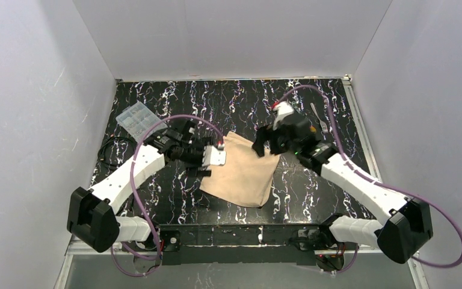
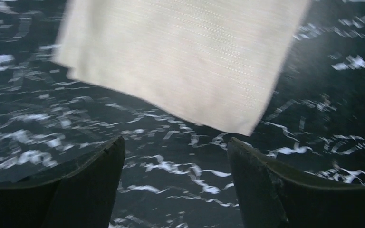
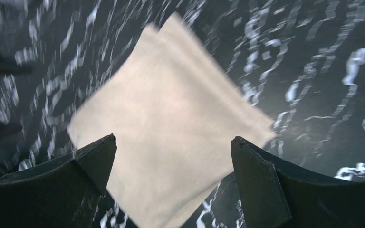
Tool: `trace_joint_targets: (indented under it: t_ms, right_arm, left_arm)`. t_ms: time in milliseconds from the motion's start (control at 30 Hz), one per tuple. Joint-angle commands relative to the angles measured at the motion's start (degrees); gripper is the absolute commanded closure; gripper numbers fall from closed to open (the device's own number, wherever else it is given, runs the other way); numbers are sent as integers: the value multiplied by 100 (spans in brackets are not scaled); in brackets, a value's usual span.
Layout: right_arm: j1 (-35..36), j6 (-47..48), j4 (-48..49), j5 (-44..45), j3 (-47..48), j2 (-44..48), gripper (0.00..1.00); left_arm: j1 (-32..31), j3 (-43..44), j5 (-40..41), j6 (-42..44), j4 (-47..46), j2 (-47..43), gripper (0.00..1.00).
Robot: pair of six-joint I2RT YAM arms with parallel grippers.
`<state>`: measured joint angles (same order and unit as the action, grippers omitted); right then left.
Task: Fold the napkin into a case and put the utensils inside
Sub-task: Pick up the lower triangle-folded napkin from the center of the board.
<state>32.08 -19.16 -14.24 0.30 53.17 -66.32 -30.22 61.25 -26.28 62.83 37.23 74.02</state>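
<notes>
- Dark fingers (image 2: 90,185) of the left hand (image 2: 175,147) fill the bottom of its wrist view. They are spread wide with only bare bench between them, so this hand is open and grips nothing.
- Just ahead of those fingertips, not touching them, lies the soft tan-beige square cloth napkin (image 2: 180,52). It is flat on the black, white-veined, marble-patterned bench (image 2: 38,133).
- Right hand (image 3: 173,142) is likewise open, its dark fingers (image 3: 266,190) wide apart and empty. The napkin (image 3: 171,123) lies beneath and ahead of it, blurred, with a second layer's edge showing at the far corner.
- From above, the napkin (image 1: 243,171) sits between both hands, with the left hand (image 1: 216,158) at its left corner and the right hand (image 1: 263,144) over its far right edge.
- Thin silver metal fork (image 1: 320,117) lies on the bench just beyond the right hand, on its outer side, apart from the napkin.
- Clear plastic compartment box (image 1: 135,118) rests beyond the left hand, on its outer side.
</notes>
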Motion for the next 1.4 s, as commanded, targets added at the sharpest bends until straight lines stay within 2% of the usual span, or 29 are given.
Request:
trace_joint_targets:
  t_ms: [0, 133, 300, 400, 567, 633, 733, 867, 933, 1100, 1367]
  right_arm:
    - [895, 916, -721, 1144, 223, -97, 1]
    - [904, 1430, -251, 726, -329, 402, 1]
    - [929, 2846, 324, -437, -1036, 1484, 1]
    - [1004, 3648, -305, -614, -874, 1553, 2]
    - [1134, 4170, -1066, -1126, -506, 1228, 1]
    - [1304, 4335, -1229, -1188, -484, 1107, 1]
    - [1746, 4762, -1585, -876, -494, 927, 1]
    - [2160, 4873, -1487, -743, -738, 890, 1]
    - [2286, 4816, -1342, -829, -882, 826, 1]
    - [2756, 4714, -717, -789, -1235, 327, 1]
    - [2821, 4501, 122, -965, -1690, -379, 1]
  left_arm:
    - [-19, -807, -713, 1328, 412, -183, 25]
    - [-74, -1635, -665, 2167, -413, -281, 25]
    - [-121, -1628, -610, 2244, -877, 313, 23]
    - [-129, -1490, -610, 2265, -971, 719, 23]
    - [-142, -1467, -666, 2619, -956, 1139, 24]
    - [-142, -1459, -628, 2760, -881, 1272, 27]
    - [-145, -1412, -427, 2829, -867, 1493, 37]
    - [-142, -1198, -382, 2732, -590, 1790, 51]
    - [-142, -1187, -383, 2674, -602, 1832, 54]
    - [-142, -1179, -334, 2610, -545, 1869, 57]
    - [-95, -1199, -272, 2385, -598, 1882, 56]
